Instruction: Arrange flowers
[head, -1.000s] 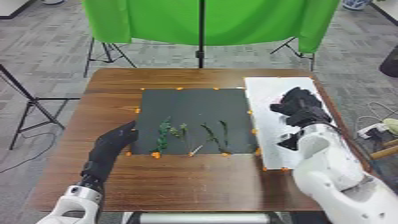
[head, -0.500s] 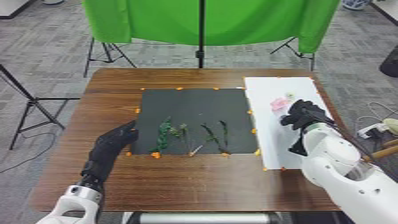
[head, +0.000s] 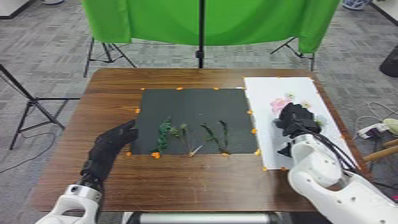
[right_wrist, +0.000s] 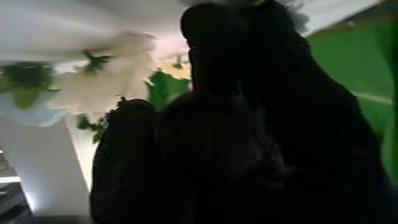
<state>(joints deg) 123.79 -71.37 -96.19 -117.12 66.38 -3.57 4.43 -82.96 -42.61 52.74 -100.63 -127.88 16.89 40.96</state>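
Observation:
Over the right-hand part of the white sheet (head: 281, 155), my right hand (head: 296, 120) is beside several flower heads. A pink flower (head: 279, 104) lies just beyond it, with small pale blooms (head: 290, 96) near it and a pale bluish one (head: 321, 119) close to the hand's right side. In the right wrist view, my right hand (right_wrist: 240, 115) stands dark in front of a cream flower (right_wrist: 102, 82) and a bluish flower (right_wrist: 34, 109). Several green stems (head: 164, 132) lie on the dark mat (head: 195, 107). My left hand (head: 120, 134) rests, fingers straight, by the mat's left edge.
Orange tape pieces (head: 155, 155) mark the edges of the mat and the sheet. The brown wooden table (head: 187, 185) extends around both. A green cloth (head: 151, 22) hangs on a stand behind the table.
From over the flowers, my right hand has moved down, close to the sheet. The pink flower and several pale blooms have come into sight. My left hand has stayed still.

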